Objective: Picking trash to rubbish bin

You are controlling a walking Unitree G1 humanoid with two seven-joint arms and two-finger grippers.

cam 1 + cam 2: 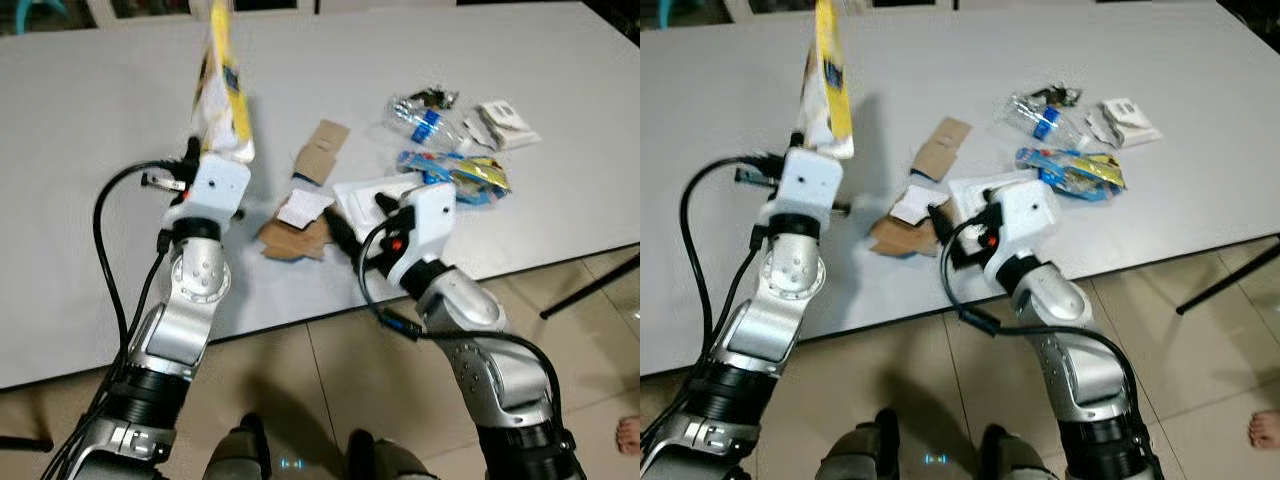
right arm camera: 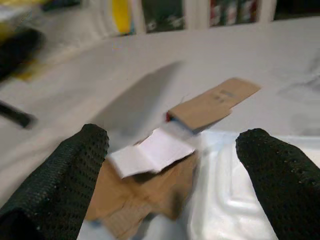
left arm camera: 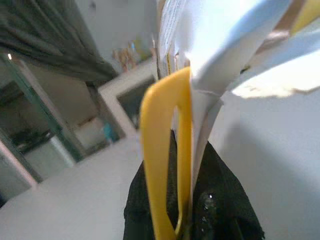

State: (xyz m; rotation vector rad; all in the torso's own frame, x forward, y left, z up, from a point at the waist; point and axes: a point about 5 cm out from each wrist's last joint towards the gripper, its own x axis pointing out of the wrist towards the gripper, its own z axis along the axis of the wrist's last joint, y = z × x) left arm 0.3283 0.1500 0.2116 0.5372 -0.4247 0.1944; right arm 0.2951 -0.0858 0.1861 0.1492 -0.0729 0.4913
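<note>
Holding a yellow-and-white crumpled wrapper (image 1: 222, 95) clamped in your left gripper (image 1: 215, 150); the right gripper (image 2: 170, 150), jaws apart, should close next on the brown cardboard scraps (image 1: 295, 238).

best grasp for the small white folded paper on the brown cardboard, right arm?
Take the white folded paper by its raised folded edge, coming in low from the robot's side of the table. It lies on the crumpled brown cardboard with one flap lifted, giving a finger room to slide under. The right end effector is open and roughly straddles it. Risk: pinching the cardboard too.
</note>
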